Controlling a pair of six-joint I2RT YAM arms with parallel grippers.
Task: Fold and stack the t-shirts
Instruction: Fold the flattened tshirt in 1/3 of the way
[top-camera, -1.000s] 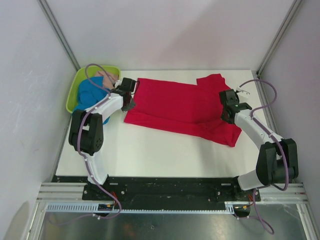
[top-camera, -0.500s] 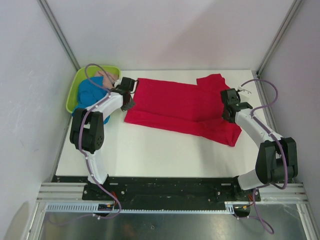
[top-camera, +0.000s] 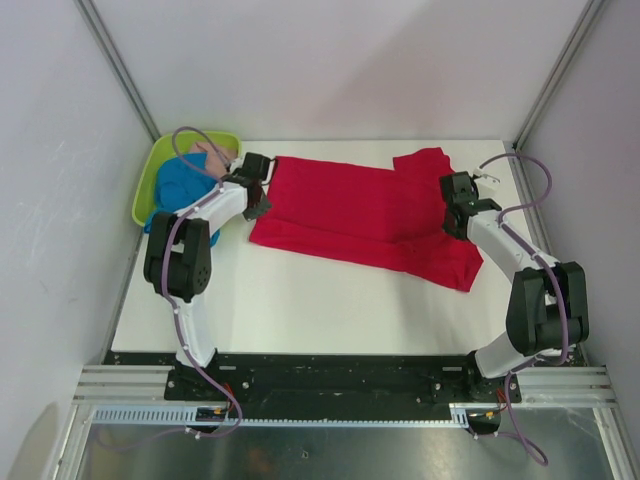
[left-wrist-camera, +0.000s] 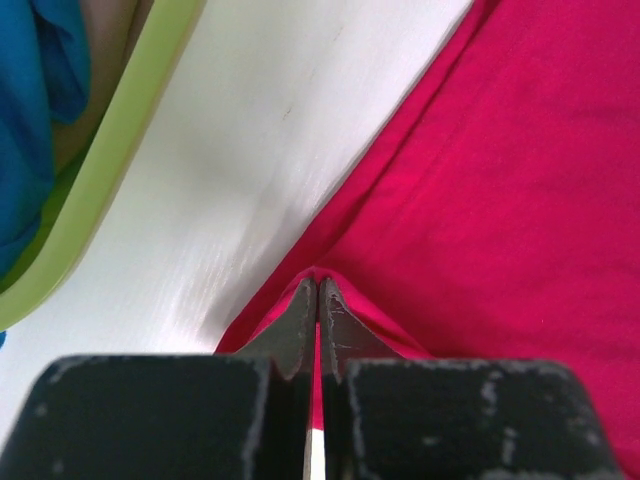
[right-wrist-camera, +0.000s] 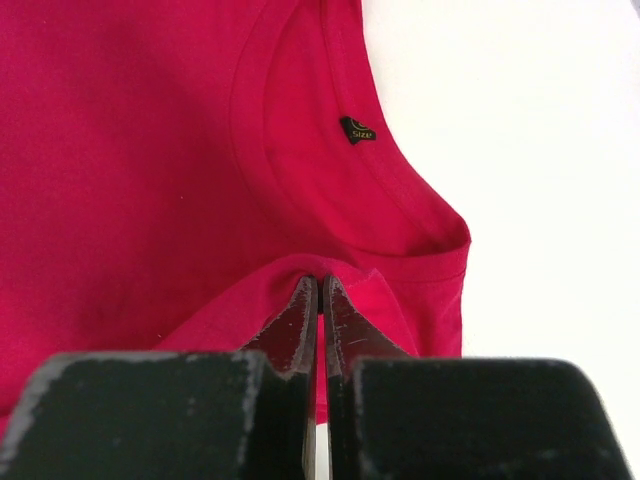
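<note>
Where the red t-shirt lies: spread across the far half of the white table, running from about 10 o'clock to 3 o'clock of the table's middle, mostly flat, with the near hem creased.
My left gripper: closed tight, fingertips together, pinching a small raised ridge of red cloth at the shirt's 9 o'clock edge; bare table shows just beyond it.
My right gripper: closed tight likewise, nipping a raised fold of red cloth at the shirt's 3 o'clock end, just below the collar.
Collar: open toward 2 o'clock in my right wrist view, with a small dark neck label sewn inside; its print is too small to read with certainty.
Blue t-shirt: bunched in the lime-green basket, at the table's 10 o'clock corner, spilling over the near rim.
Pink t-shirt: crumpled in the same basket, at the 1 o'clock side of the blue one, touching it.
Basket to red shirt: near, apart, my left wrist between them.
</note>
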